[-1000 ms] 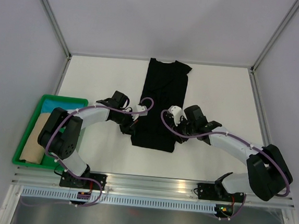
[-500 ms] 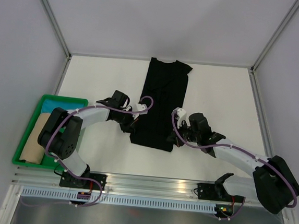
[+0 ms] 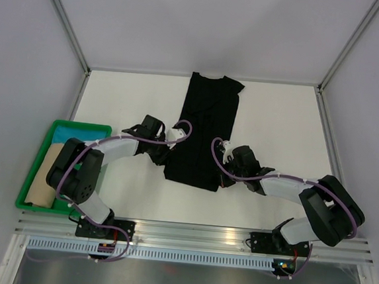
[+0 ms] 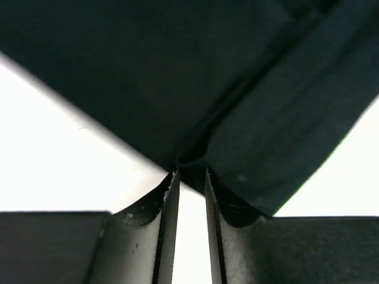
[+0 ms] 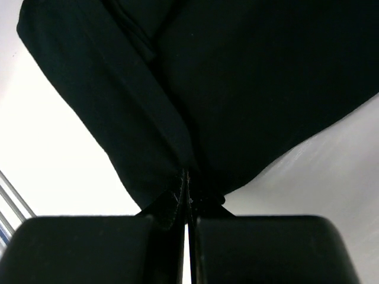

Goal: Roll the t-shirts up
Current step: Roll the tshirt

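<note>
Now the black t-shirt (image 3: 206,117) is lying on the table (image 3: 277,123), long axis 6 to 12 o'clock, with the right gripper (image 5: 187,177) pinching its near hem at 5 o'clock and the left gripper (image 4: 190,173), slightly parted, touching it at 7.

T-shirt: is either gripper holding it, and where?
Right gripper pinches the t-shirt at its near right corner; left gripper, jaws slightly apart at the left edge: hold unclear.
</note>
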{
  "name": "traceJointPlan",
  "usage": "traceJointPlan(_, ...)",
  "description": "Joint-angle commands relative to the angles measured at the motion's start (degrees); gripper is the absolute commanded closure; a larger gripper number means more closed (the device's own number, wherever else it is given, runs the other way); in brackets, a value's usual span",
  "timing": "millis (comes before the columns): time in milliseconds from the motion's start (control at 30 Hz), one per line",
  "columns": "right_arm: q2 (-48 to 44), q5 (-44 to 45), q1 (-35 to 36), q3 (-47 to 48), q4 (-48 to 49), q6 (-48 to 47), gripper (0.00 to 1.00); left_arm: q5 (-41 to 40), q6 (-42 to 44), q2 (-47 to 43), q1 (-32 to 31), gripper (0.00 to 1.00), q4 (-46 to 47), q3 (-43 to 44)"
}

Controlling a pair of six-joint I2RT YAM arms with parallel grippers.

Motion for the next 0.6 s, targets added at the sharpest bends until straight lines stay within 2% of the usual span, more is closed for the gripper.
traceJointPlan(0, 1.0, 4.1, 0.0, 2.0, -2.2, -0.1, 1.00, -12.6, -5.6, -4.2, -0.2, 0.72, 5.2, 2.9)
traceJointPlan(100, 0.4, 4.0, 0.0, 2.6, -2.7, -1.2, 1.00, -9.7, -2.4, -8.1, -0.4, 0.68, 4.6, 2.9)
traceJointPlan(300, -0.5, 3.7, 0.0, 2.8, -2.8, -2.3, 1.00, 0.1, 13.7, -17.5, -5.3, 0.49, 4.3, -4.6)
traceJointPlan(500, -1.7, 3.3, 0.0, 2.4, -2.2, -3.0, 1.00, 1.2, 29.3, -20.6, -12.1, 0.26, 3.4, -13.3)
traceJointPlan(567, -1.8, 3.2, 0.0, 2.4, -2.1, -3.2, 1.00, 1.0, 29.6, -19.8, -12.2, 0.23, 4.2, -14.0)
